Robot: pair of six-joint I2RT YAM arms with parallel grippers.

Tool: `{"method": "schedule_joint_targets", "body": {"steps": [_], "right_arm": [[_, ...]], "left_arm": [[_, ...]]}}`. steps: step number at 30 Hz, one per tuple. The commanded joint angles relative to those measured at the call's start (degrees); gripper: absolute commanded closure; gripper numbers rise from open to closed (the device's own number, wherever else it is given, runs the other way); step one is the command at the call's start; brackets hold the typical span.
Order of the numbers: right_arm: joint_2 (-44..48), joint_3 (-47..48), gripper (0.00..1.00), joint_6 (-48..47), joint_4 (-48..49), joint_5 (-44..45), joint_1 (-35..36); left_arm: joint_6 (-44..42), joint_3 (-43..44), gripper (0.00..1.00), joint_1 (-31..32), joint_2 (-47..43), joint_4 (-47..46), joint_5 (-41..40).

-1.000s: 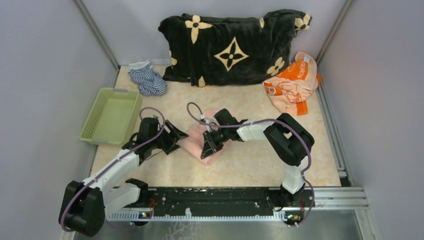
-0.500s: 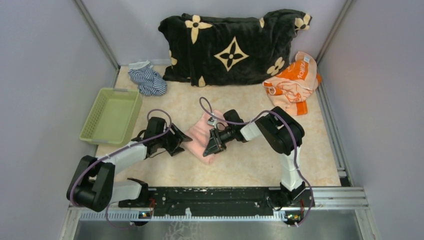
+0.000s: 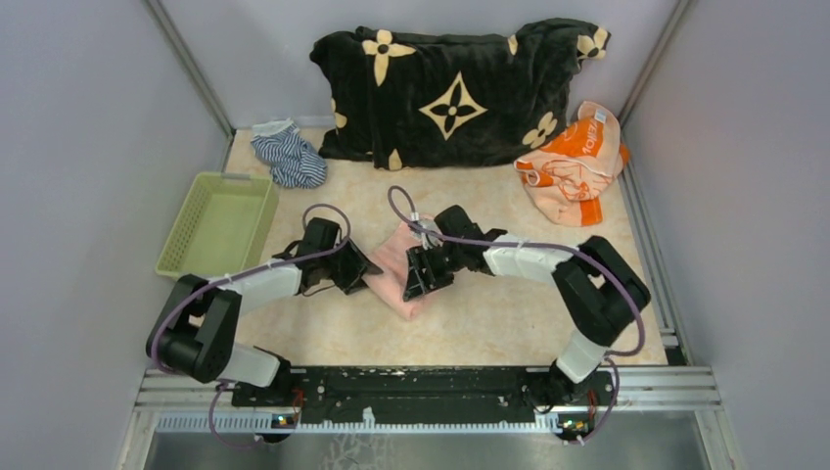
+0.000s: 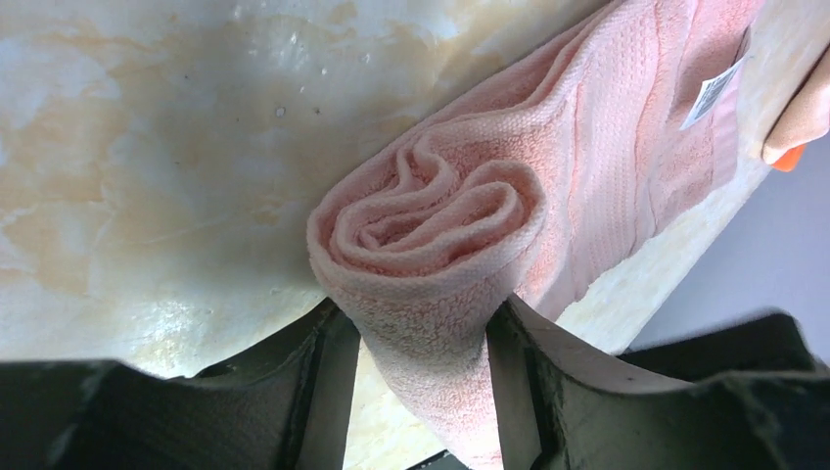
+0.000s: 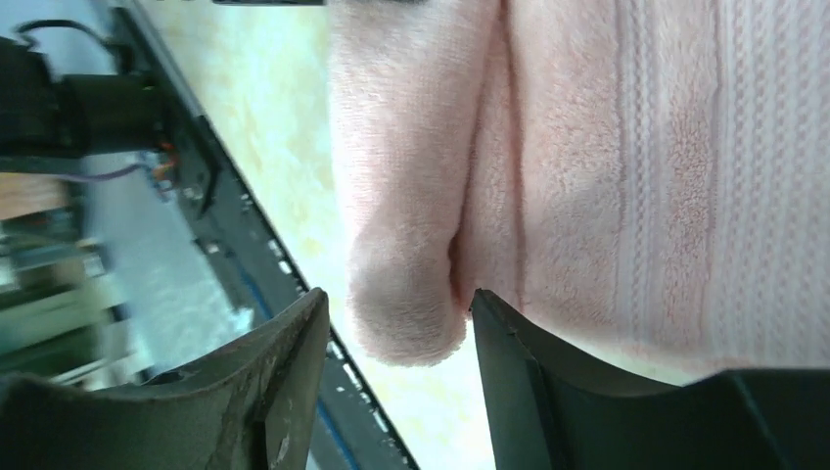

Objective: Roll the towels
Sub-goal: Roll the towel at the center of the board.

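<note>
There are two small towels: one pink towel (image 3: 393, 259) and one orange towel (image 3: 575, 166). There is one striped cloth (image 3: 289, 157). There is one big black blanket (image 3: 450, 88) with flowers on it. There is one green basket (image 3: 235, 177). There are two robot arms, one left arm (image 3: 256, 284) and one right arm (image 3: 529, 259).

Near the middle of the worktop (image 3: 489, 323) lies the plain towel (image 3: 396, 266), with the left claw (image 3: 364, 276) at its left end and the right claw (image 3: 419, 284) at its right, each with the towel between its fingers. The flowered blanket (image 3: 450, 93) sits along the far edge, the striped cloth (image 3: 289, 157) beside it toward the far-left corner and the printed towel (image 3: 573, 166) in the far-right corner. A basket (image 3: 235, 178) rests by the left edge, in front of the striped cloth.
</note>
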State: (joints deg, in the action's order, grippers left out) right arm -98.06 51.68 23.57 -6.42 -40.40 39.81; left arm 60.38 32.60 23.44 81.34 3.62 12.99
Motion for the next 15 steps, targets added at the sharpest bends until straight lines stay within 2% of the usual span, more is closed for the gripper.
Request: {"method": "schedule_joint_targets", "body": {"steps": [1,2,6,11,15], "right_arm": [[10.1,5.3,0.42,-9.9,-13.0,25.5,8.0],[11.3,6.1,0.4,-10.8,-14.4,32.3,10.4],[12.1,8.7,0.4,-14.8,-16.4,49.3,20.8],[8.3,10.6,0.39,-17.9,-14.9,61.2,29.5],[0.8,12.8,0.4,-19.3,-15.5,68.9,33.6]], "left_arm": [[-1.8,0.6,0.46,0.7,2.7,3.7,-4.3],[-1.7,0.7,0.46,0.9,2.9,3.7,-4.2],[-1.8,1.9,0.46,1.5,4.1,4.1,-4.4],[-1.8,2.5,0.45,1.7,4.5,4.7,-4.9],[-1.8,2.5,0.45,1.8,4.7,4.7,-4.9]]}}
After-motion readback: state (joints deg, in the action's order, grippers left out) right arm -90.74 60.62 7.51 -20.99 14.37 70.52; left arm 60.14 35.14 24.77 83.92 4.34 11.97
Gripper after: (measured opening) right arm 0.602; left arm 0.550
